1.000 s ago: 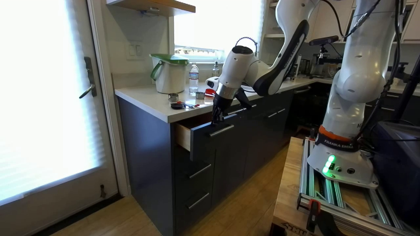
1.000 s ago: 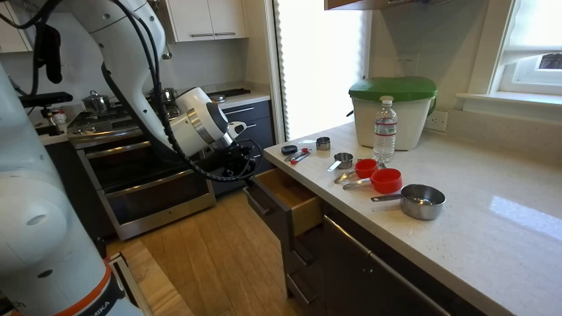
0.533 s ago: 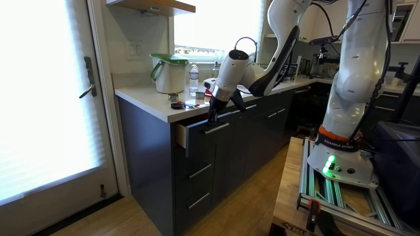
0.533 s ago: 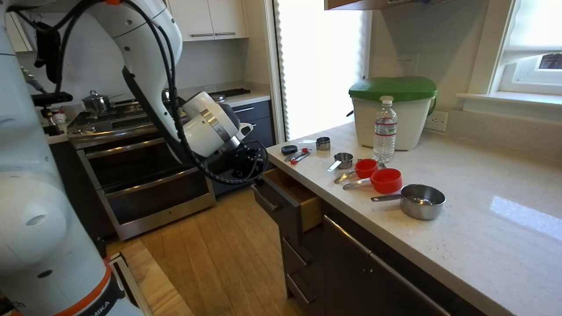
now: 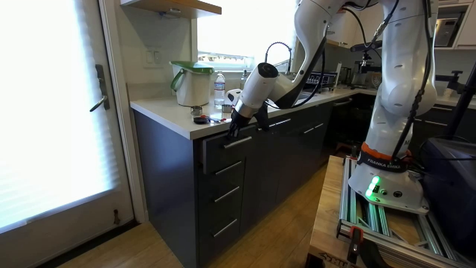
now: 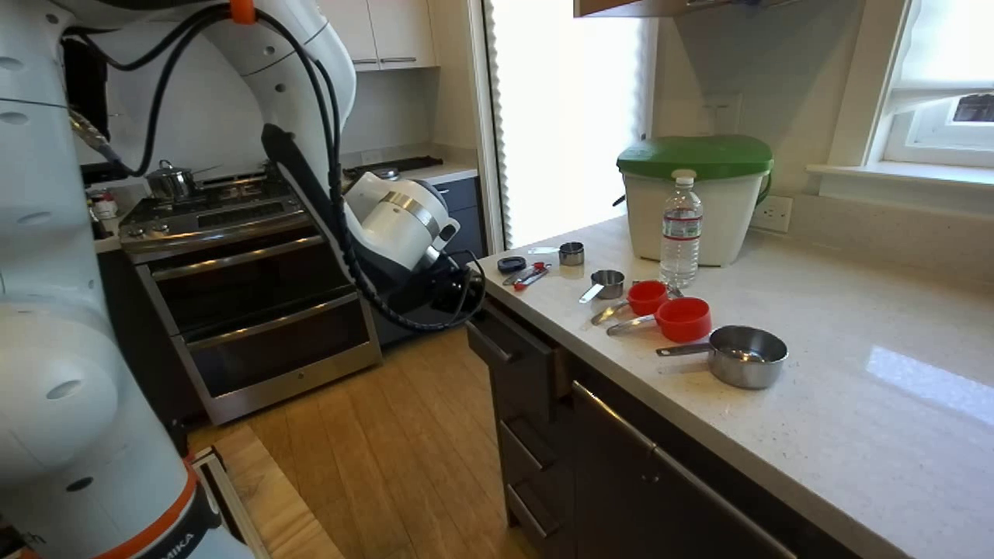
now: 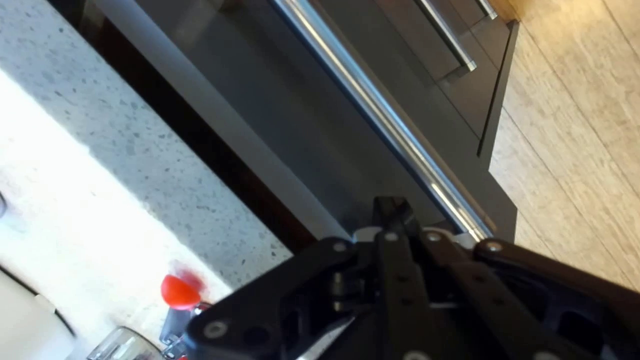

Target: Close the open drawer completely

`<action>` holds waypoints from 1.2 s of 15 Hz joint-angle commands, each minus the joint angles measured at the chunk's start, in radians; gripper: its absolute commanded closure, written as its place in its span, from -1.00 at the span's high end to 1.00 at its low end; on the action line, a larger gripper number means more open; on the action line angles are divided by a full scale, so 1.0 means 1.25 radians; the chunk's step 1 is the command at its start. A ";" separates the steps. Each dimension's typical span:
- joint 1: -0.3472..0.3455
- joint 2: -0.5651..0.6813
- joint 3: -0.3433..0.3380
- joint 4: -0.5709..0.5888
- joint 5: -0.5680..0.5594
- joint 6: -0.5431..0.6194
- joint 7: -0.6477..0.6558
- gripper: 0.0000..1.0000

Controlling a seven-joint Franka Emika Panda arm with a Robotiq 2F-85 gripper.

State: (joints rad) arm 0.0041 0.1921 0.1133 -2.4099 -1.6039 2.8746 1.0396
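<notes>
- The jaws are narrow, drawn together, with their tips at the front of the drawer (image 5: 223, 158), above its handle (whether they press on it, I cannot tell).
- The drawer is the top one of its stack, just under the edge of the counter (image 6: 846, 326); its front stands a little proud of the cabinet (image 5: 163, 178), not yet fully closed.
- That front is flat and dark grey, wider than tall, with a horizontal bar handle (image 7: 382, 112) of shiny metal.
- A narrow strip of wooden side (image 6: 561, 374) shows behind the front in an exterior view (brown in the shade there); in the wrist view, a dark gap runs between the front's top edge and the counter.
- Drawers in the stack: four, counting three lower fronts (image 5: 212, 212) in the same grey, each with one handle.
- On the counter: one bin (image 6: 693, 210) with a green lid, and one labelled bottle (image 6: 682, 233) just beside it.
- Steel cups (image 6: 747, 363): three, the largest nearest the camera.
- Red cups (image 6: 683, 320): two, side by side.
- Black round piece (image 6: 512, 265): one, near the counter's corner, with slim red-marked pieces (image 6: 532, 277) beside it (too small to count).
</notes>
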 commanded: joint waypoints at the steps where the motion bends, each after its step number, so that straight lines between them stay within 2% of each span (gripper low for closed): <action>1: 0.006 0.061 -0.004 0.061 -0.146 -0.028 0.158 -1.00; 6: 0.004 0.092 0.006 0.088 -0.294 -0.070 0.316 -1.00; 13: -0.007 0.070 0.010 0.070 -0.407 -0.049 0.437 -1.00; 18: -0.015 0.019 0.010 0.038 -0.480 -0.032 0.527 -1.00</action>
State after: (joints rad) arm 0.0031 0.2720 0.1161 -2.3163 -2.1339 2.8145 1.6173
